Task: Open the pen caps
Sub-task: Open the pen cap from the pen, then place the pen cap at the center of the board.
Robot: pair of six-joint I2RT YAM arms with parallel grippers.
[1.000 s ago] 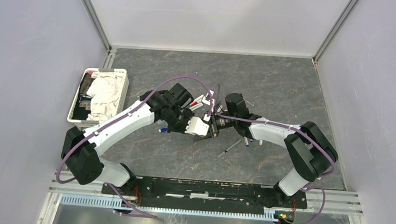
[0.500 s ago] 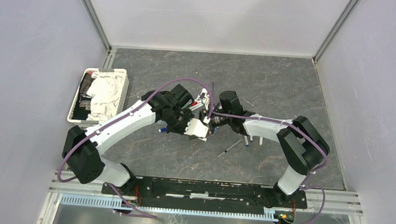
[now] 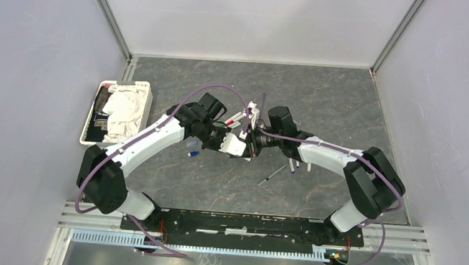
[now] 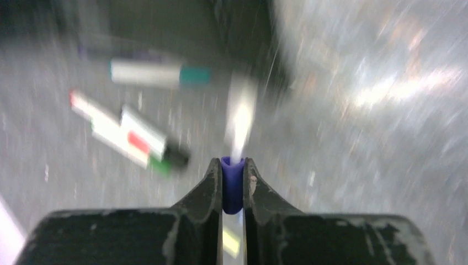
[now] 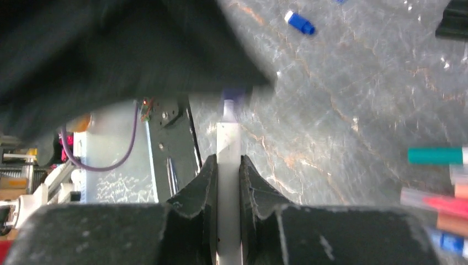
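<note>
**Both ends gripped, the pair shifted, cap coming off**

Near the middle of the worktop [image 3: 327,101] the left hand [image 3: 238,147] and the right hand [image 3: 255,143] meet tip to tip. Half a second ago that meeting point lay a little nearer the near edge. Now it has moved slightly toward the far edge, and the left forearm has swung round with it. Both wrist views are smeared, which fits hands in motion.

Seen from its own wrist, the left hand [image 4: 232,165] is clenched on a purple cap [image 4: 232,187], pinched between both fingers. A white pen [image 4: 241,124] runs away from the cap. In the right wrist view, the right hand [image 5: 227,164] is clamped round that pen's barrel, with the purple cap at the barrel's far end. That view shows the narrow tip bared between cap and barrel, so I judge the cap to be coming off.

The two hands have begun to move apart. This reads as the separation itself. The pull along the pen's length looks already under way.

A loose blue cap [image 3: 192,154] lies toward the left edge from the hands, so at least one pen seems already opened. More pens [image 3: 235,119] lie just beyond the hands on the far side.
</note>
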